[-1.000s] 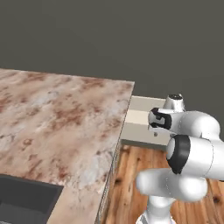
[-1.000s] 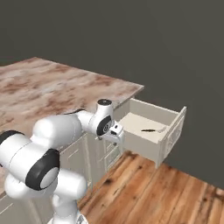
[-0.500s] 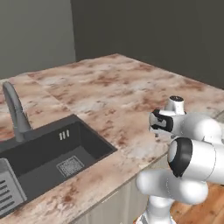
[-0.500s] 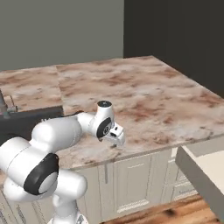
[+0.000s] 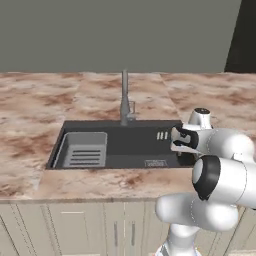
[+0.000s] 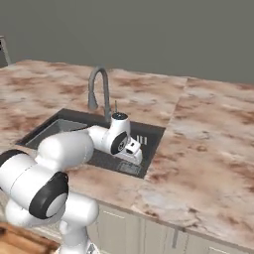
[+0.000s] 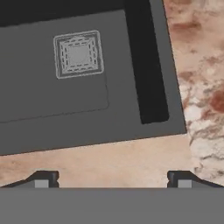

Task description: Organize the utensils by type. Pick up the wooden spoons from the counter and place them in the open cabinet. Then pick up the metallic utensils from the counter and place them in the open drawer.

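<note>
One long marble-patterned surface (image 5: pixel 30 150) runs beneath a plain grey wall (image 5: pixel 115 35), cream cabinet fronts (image 5: pixel 75 225) below. A dark sink (image 5: pixel 125 147) is sunk in it, faucet (image 5: pixel 124 97) at twelve o'clock, square drain (image 7: pixel 78 54) in its floor. Over the basin's three o'clock corner, the gripper (image 7: pixel 113 179) hangs with jaws released, grasping nothing.
</note>
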